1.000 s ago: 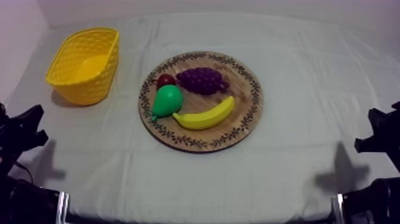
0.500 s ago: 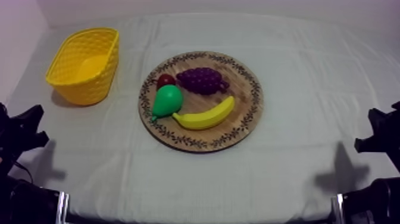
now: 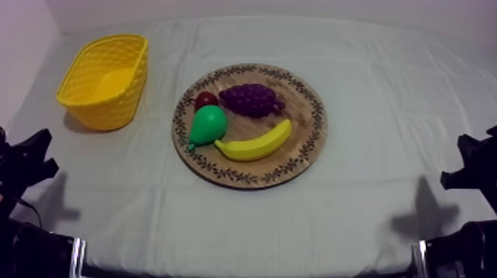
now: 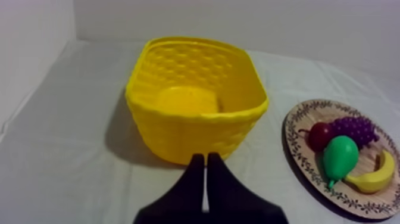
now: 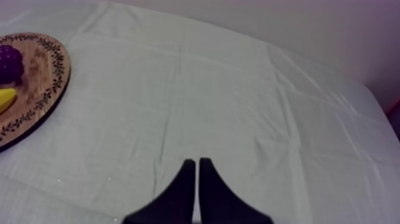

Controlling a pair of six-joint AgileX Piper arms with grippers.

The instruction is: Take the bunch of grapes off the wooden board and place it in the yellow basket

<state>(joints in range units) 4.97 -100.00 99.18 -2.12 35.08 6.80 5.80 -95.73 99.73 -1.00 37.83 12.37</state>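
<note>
The purple bunch of grapes [image 3: 251, 99] lies on the far part of the round wooden board [image 3: 305, 126] at the table's middle. The yellow basket [image 3: 103, 111] stands upright at the far left. My left gripper [image 3: 33, 157] hovers above the table at the left edge, well short of the basket. In the left wrist view its fingers [image 4: 205, 162] lie together as a narrow wedge, shut on nothing, just before the basket [image 4: 190, 137], with the grapes [image 4: 355, 128] off on the board [image 4: 290, 136]. My right gripper [image 3: 473, 159] hovers above the table at the right, shut [image 5: 194, 162] over bare cloth.
Also on the board are a green pear [image 3: 208, 124], a banana [image 3: 255, 144] and a small red fruit [image 3: 205, 97], all close to the grapes. From the right wrist the board [image 5: 41, 77] lies far off to one side. Open cloth surrounds the board.
My left gripper has edged very slightly toward the table's left edge. The fruit, board, basket and right arm stand as before.
</note>
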